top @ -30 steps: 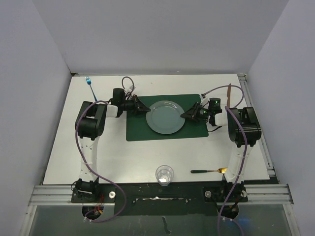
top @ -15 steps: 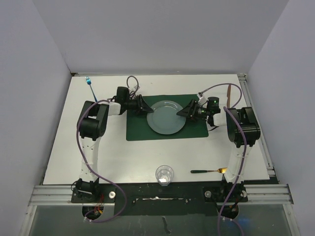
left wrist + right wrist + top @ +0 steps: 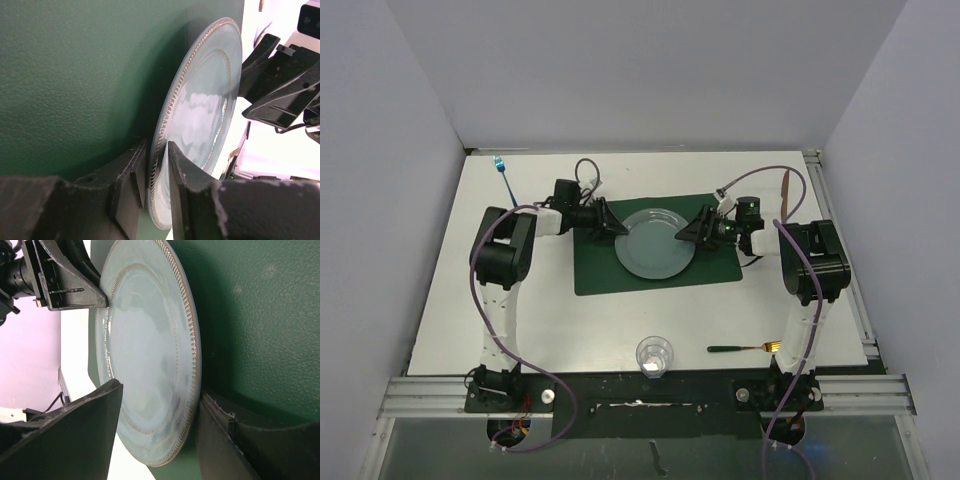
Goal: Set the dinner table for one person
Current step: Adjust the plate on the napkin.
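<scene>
A pale blue plate [image 3: 656, 243] lies on a dark green placemat [image 3: 620, 275] in the middle of the white dinner table [image 3: 570, 320]. My left gripper [image 3: 611, 229] is at the plate's left rim. In the left wrist view its fingers straddle the beaded rim of the plate [image 3: 205, 110] with a small gap, so the left gripper [image 3: 157, 155] is open. My right gripper [image 3: 691, 232] is at the right rim. It stands wide open around the plate [image 3: 145, 325] in the right wrist view, where the right gripper [image 3: 160, 390] has one finger well off the plate's face.
A clear glass [image 3: 656, 355] stands near the front edge. A fork [image 3: 745, 348] with a dark handle lies to its right. A blue-headed utensil [image 3: 503, 170] lies at the back left and a brown utensil [image 3: 786, 190] at the back right.
Both grippers have opened at the plate's rim. The plate and placemat have shifted slightly toward the front.
</scene>
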`<action>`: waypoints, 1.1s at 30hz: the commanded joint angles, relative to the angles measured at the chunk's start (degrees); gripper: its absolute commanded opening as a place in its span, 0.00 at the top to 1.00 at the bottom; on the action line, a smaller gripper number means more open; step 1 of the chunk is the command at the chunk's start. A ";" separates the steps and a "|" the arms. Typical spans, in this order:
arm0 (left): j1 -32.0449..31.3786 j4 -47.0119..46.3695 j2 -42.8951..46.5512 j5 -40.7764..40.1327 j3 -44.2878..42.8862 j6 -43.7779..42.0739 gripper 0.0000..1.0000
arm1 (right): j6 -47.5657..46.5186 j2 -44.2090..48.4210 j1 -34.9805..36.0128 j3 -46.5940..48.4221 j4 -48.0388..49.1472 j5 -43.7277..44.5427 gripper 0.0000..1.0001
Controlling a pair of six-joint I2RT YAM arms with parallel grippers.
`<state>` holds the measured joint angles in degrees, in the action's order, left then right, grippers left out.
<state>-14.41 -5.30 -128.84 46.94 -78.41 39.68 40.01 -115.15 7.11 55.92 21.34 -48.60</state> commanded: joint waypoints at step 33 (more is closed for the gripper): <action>2.94 15.28 4.32 -11.21 -2.09 -10.23 0.37 | -4.60 4.74 -3.33 -1.05 -4.70 1.23 0.44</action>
<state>-13.26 3.64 -125.40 45.60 -79.57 34.26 36.01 -111.96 4.10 54.96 14.90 -47.59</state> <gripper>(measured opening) 0.608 0.572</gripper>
